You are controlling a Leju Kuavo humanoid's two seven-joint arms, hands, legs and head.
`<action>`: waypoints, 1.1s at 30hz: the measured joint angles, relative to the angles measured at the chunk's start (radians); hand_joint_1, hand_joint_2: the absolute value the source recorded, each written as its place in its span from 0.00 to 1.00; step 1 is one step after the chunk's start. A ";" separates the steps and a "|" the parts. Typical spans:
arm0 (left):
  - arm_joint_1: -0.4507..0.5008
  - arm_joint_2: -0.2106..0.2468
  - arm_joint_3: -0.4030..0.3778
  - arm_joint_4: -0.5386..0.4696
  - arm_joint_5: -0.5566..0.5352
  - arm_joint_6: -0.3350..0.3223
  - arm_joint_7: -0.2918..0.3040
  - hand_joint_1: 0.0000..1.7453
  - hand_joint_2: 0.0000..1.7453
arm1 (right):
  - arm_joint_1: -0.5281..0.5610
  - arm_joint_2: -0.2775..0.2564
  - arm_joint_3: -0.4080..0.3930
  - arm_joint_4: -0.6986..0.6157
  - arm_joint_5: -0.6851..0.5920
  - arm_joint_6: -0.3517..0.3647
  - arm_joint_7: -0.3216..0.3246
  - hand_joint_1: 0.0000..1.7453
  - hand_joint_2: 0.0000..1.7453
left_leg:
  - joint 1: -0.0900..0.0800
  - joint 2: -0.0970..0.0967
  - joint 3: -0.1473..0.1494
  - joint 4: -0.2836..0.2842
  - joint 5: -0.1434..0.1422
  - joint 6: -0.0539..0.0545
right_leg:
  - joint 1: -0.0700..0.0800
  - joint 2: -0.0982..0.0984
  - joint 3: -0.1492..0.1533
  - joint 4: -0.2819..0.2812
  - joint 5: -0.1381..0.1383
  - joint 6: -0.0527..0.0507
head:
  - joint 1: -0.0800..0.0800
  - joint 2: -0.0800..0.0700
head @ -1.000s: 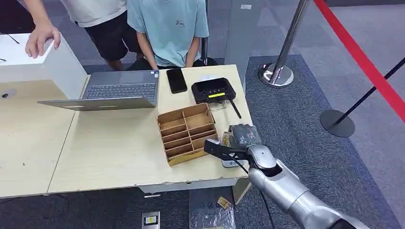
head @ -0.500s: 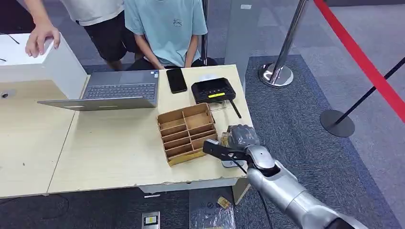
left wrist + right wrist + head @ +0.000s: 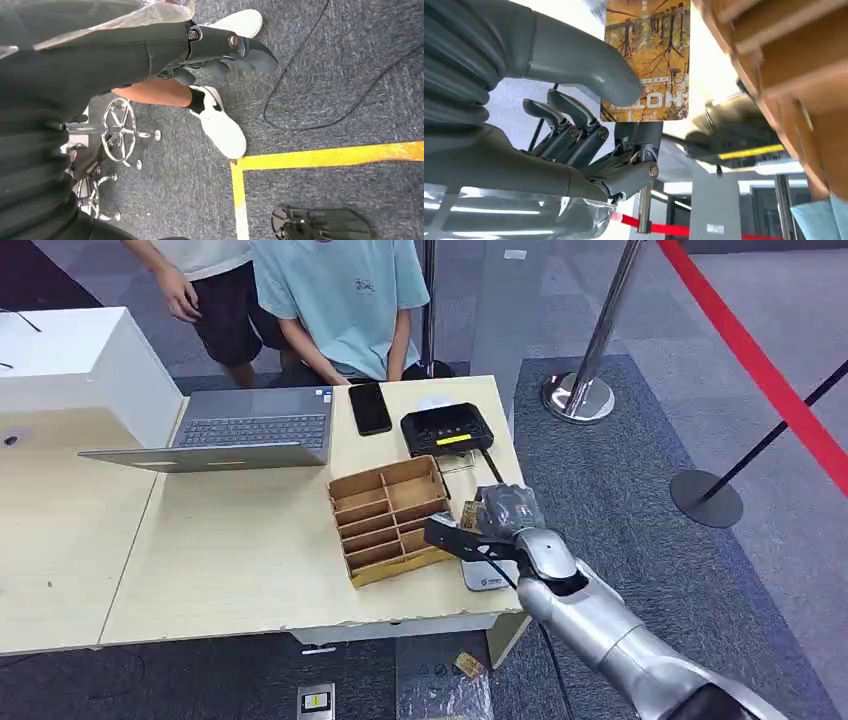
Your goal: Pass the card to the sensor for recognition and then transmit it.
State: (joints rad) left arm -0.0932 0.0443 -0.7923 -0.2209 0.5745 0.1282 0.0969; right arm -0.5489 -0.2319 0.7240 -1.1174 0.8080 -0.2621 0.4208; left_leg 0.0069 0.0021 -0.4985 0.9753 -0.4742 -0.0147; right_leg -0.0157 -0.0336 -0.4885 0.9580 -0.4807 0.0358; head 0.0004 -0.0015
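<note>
Card [image 3: 646,60] is pinched between the thumb and fingers of the right hand [image 3: 490,525], low and right of centre in the head view, beside the wooden tray [image 3: 390,518]. Over the last second the hand has been lifted slightly, uncovering the white sensor pad [image 3: 487,576] at the table [image 3: 230,560] edge. Reading seems done or imminent; handing over remains. The left hand [image 3: 225,47], hanging over the floor, is seen holding nothing, fingers loosely apart.
</note>
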 joint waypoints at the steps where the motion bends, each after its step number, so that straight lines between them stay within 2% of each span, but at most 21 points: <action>1: 0.000 0.000 -0.001 0.000 0.000 0.000 -0.002 0.00 1.00 | -0.006 0.000 -0.001 -0.004 0.000 0.002 0.000 1.00 1.00 | 0.000 0.000 0.000 0.000 0.000 0.000 | 0.000 0.000 0.000 0.000 0.000 0.000 | 0.000 0.000; 21: 0.000 0.000 -0.010 0.000 0.014 0.002 -0.005 0.00 1.00 | -0.025 0.000 -0.002 -0.020 -0.036 0.015 -0.008 1.00 1.00 | 0.000 0.000 -0.001 0.000 0.000 0.000 | 0.000 0.000 -0.001 0.000 0.000 0.000 | 0.000 0.000; 33: -0.001 0.000 -0.029 0.000 0.011 0.005 -0.019 0.00 1.00 | -0.105 0.000 -0.002 -0.025 -0.031 0.031 -0.008 1.00 1.00 | 0.000 0.000 -0.001 0.000 0.000 0.000 | 0.000 0.000 -0.001 0.000 0.000 0.000 | 0.000 0.000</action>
State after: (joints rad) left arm -0.0938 0.0443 -0.8213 -0.2209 0.5859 0.1335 0.0774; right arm -0.6539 -0.2316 0.7218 -1.1421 0.7771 -0.2308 0.4128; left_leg 0.0069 0.0020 -0.4992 0.9754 -0.4743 -0.0147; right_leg -0.0157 -0.0337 -0.4891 0.9580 -0.4807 0.0358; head 0.0004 -0.0015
